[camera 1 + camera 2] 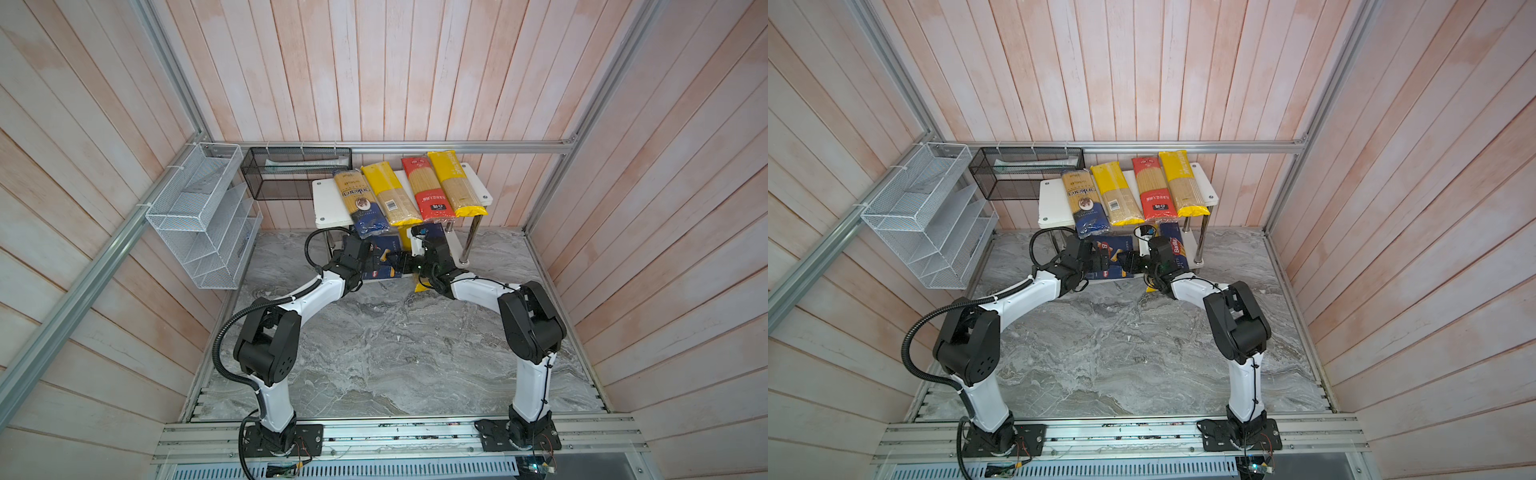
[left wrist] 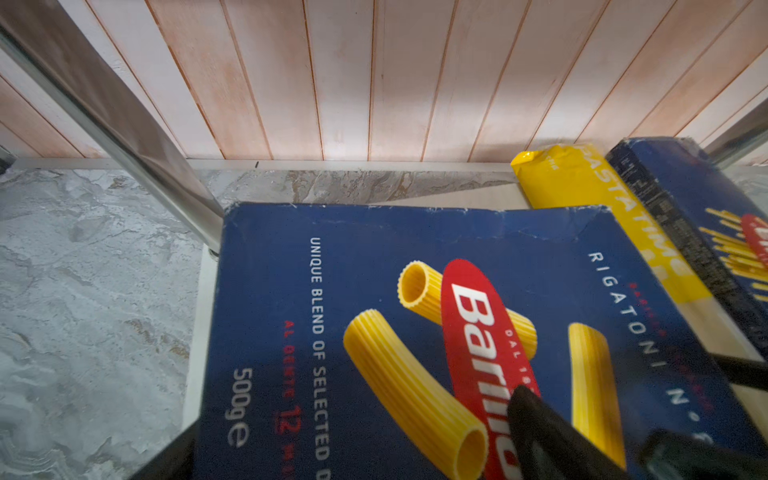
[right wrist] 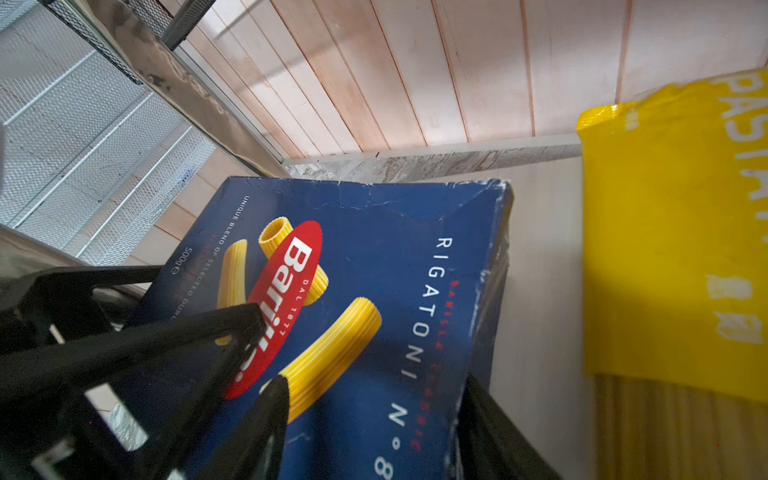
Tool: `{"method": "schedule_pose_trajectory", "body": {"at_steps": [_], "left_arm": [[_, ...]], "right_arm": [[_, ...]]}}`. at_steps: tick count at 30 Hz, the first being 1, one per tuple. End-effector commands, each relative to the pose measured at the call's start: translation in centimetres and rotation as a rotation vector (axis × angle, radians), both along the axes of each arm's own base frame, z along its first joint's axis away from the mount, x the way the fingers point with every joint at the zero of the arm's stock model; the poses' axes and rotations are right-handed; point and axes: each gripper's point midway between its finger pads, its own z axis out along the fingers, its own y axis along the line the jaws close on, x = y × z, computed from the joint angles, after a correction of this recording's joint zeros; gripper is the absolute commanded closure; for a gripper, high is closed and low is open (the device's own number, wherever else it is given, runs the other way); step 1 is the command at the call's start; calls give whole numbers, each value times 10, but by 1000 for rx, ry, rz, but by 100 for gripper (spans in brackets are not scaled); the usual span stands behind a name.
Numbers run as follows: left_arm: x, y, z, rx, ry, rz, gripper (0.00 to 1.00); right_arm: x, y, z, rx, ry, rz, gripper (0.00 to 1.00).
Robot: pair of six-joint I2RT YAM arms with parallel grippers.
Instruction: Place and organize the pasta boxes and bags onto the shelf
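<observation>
The shelf (image 1: 328, 199) carries the clear blue-ended bag (image 1: 359, 203), a barcoded yellow bag (image 1: 390, 195), a red bag (image 1: 424, 187) and another yellow bag (image 1: 455, 183) on its upper board. On the lower board (image 1: 1194, 245) lie the wide pasta box (image 1: 1117, 249), a yellow PASTATIME bag (image 2: 582, 178) and the narrow pasta box (image 1: 1177, 245). The wide box reaches the front edge. My left gripper (image 2: 357, 411) straddles its near left corner, one finger on the red logo. My right gripper (image 3: 378, 382) straddles its near right edge; whether it grips is unclear.
A white wire mesh rack (image 1: 199, 216) hangs on the left wall, and a black mesh basket (image 1: 295, 174) hangs just left of the shelf. A chrome post (image 2: 124, 124) stands close by the wide box's far left corner. Grey marble floor (image 1: 374, 353) lies in front.
</observation>
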Motion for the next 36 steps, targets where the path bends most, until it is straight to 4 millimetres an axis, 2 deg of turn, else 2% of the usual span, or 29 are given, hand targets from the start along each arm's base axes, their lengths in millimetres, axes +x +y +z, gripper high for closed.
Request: {"method": "schedule_pose_trajectory", "body": {"at_steps": [1,8,13,20,27,31,36], "left_arm": [[1,-22,36,12,-77,-76,0],[-1,-15,37,46,-79,-52,0],[-5,2,43,118,-99,0,0],[-26,3,49,66,-99,-20,0],[-57,3,23,-10,-23,-46,0],[-79,3,11,-23,7,-56,0],[-110,17,-7,-44,67,-33,0]], "right_arm": [[-21,33,75,128,-181,129,38],[-19,25,85,118,-197,110,37],[-24,19,88,113,-205,99,36],[-39,15,96,121,-200,123,36],[-59,6,73,93,-140,133,35],[-75,-3,69,74,-136,123,35],[-100,-12,52,30,-106,128,35]]}}
